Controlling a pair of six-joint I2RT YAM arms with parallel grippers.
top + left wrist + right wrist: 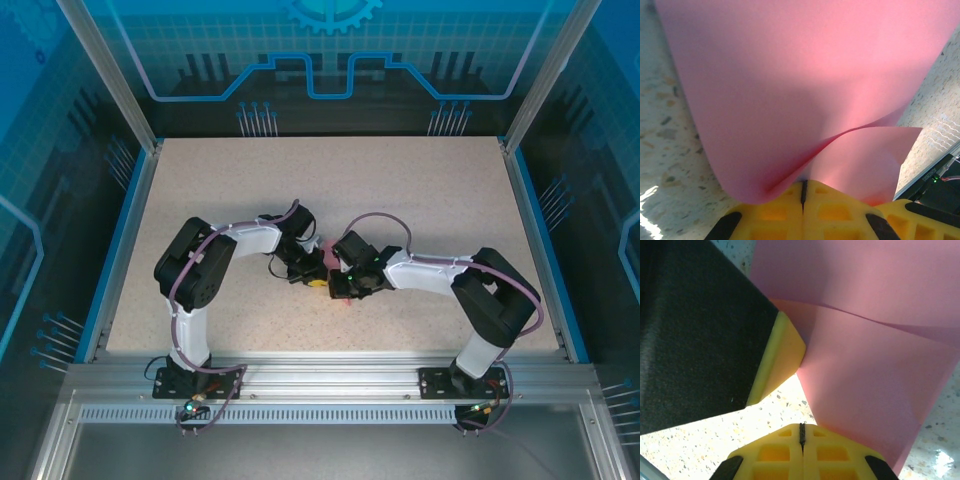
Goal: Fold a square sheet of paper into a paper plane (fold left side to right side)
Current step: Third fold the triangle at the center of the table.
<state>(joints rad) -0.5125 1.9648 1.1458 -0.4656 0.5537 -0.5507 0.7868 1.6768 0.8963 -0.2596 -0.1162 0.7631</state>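
Curling limply on the counter [420, 200], the light square sheet of paper [790, 75] wants gentle edge pinching; left pincer [803, 192] and right pincer [801, 435] sit closed, apparently empty.

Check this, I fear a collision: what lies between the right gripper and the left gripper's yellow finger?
Bare speckled table, seen in the right wrist view; the pink sheet borders that gap on its right.

Robot lab test cell: alu extrusion frame [105, 75] round a speckled benchtop [420, 190], w/ blue tech-graphic panels [330, 60] as walls. Left arm [195, 270] & right arm [495, 295] are bolted to the front rail [330, 372], cables hanging at their bases.
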